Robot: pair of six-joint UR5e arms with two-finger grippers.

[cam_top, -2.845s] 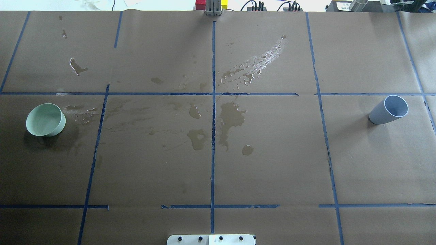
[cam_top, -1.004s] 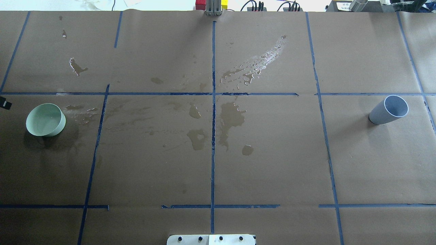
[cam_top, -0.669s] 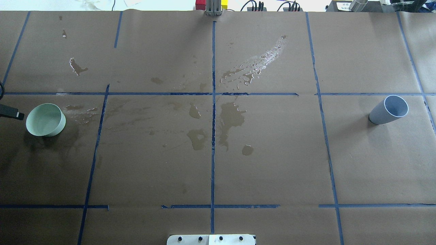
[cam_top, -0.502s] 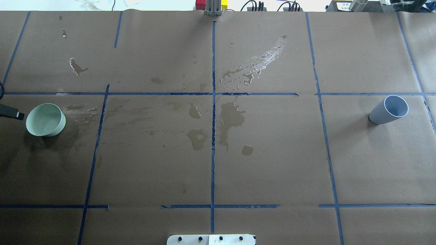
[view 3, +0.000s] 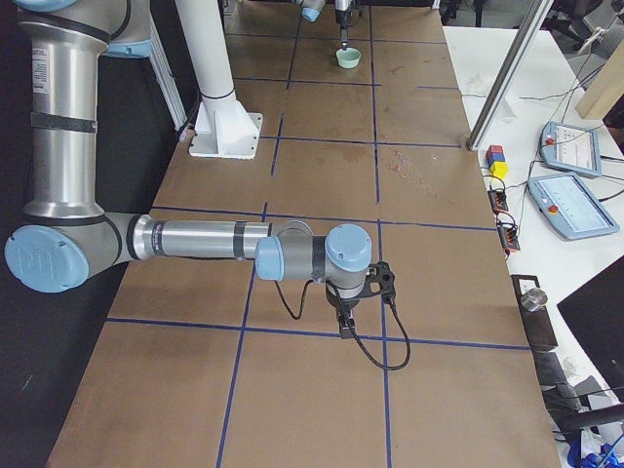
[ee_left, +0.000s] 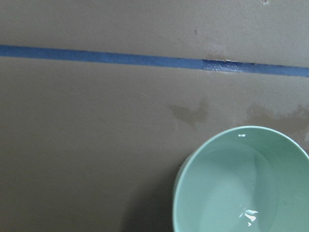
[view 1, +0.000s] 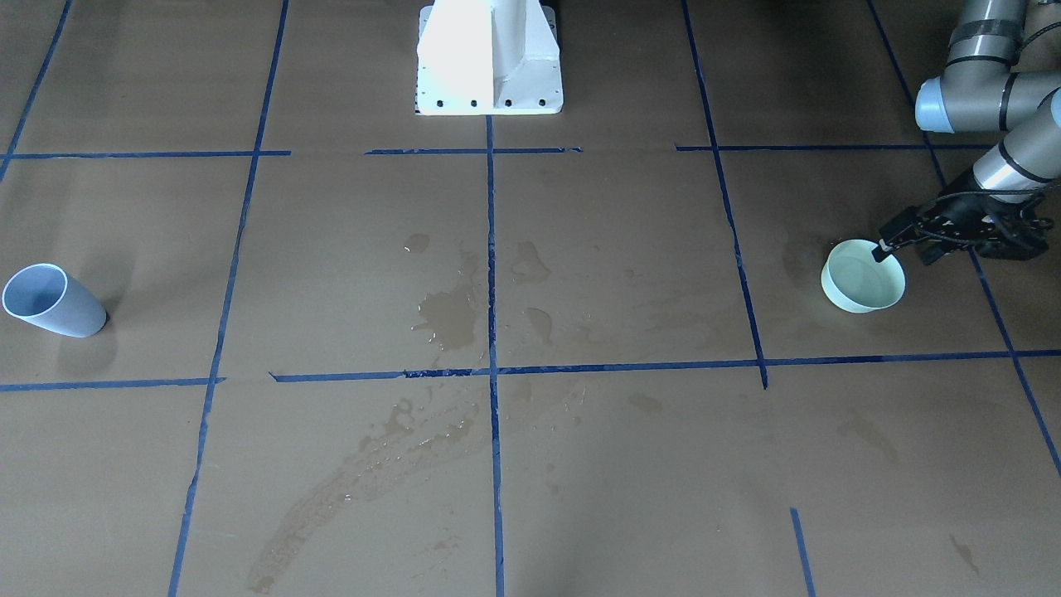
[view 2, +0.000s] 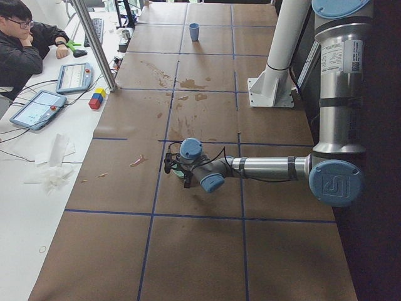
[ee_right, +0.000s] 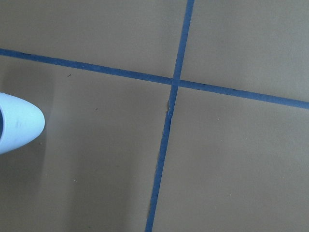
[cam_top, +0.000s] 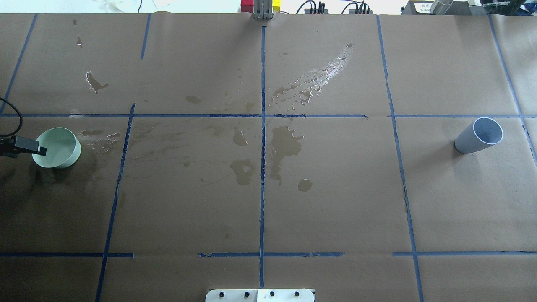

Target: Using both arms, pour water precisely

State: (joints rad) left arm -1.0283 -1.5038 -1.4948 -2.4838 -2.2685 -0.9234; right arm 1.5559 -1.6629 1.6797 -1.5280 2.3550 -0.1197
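Left gripper (view 1: 907, 251) jaws apart at the rim of the pale green round plastic bowl (cam_top: 72, 159), table's left, holding the water (ee_left: 236, 193). Centre the wall, close gently, keep level. Right gripper (view 3: 345, 325): can't tell, near the grey-blue plastic tumbler (cam_top: 472, 140).

The near right arm (view 3: 195, 239) stretches across the brown table (view 3: 439, 283), the right gripper (view 3: 346, 331) pointing down at a blue tape line (view 3: 292, 330) near the table's near end. At the far end the left gripper (view 3: 342, 27) hangs over a green bowl (view 3: 347, 59).
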